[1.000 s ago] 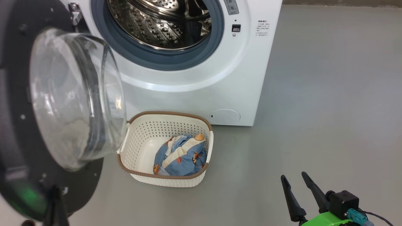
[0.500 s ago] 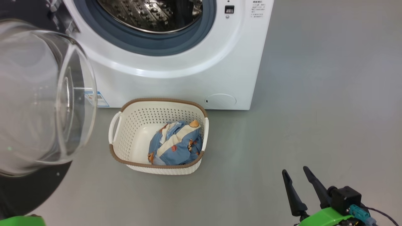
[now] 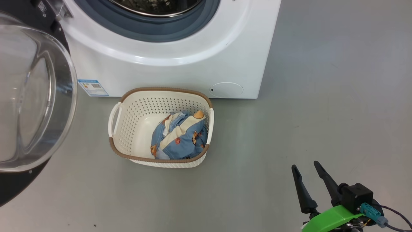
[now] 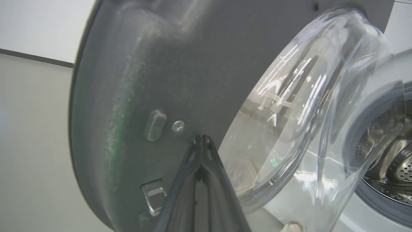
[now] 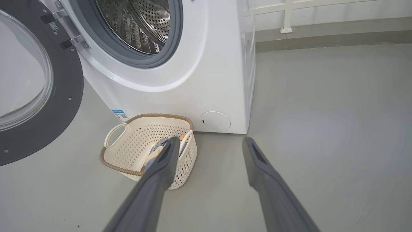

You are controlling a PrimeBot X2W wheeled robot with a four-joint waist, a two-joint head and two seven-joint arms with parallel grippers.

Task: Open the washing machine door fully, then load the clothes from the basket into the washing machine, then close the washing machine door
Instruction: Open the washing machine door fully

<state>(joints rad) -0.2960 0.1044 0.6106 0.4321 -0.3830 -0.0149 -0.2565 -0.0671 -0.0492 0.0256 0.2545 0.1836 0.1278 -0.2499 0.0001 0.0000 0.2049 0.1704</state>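
The round black-rimmed, glass-bowled washing machine door (image 3: 32, 96) is swinging wider than a second ago, now clearing the cream perforated plastic basket (image 3: 135, 129) sitting before the white front-loading washing machine (image 3: 180, 74), so loading is looking like the next job. The left gripper (image 4: 201, 139), fingers together, is pointing at the door's grey inner face; the right gripper (image 3: 305, 165) is waiting, fingers apart, empty. I am counting one door, one machine, one basket and one bundle of blue-and-cream bear-print clothes (image 3: 180, 137) lying in it
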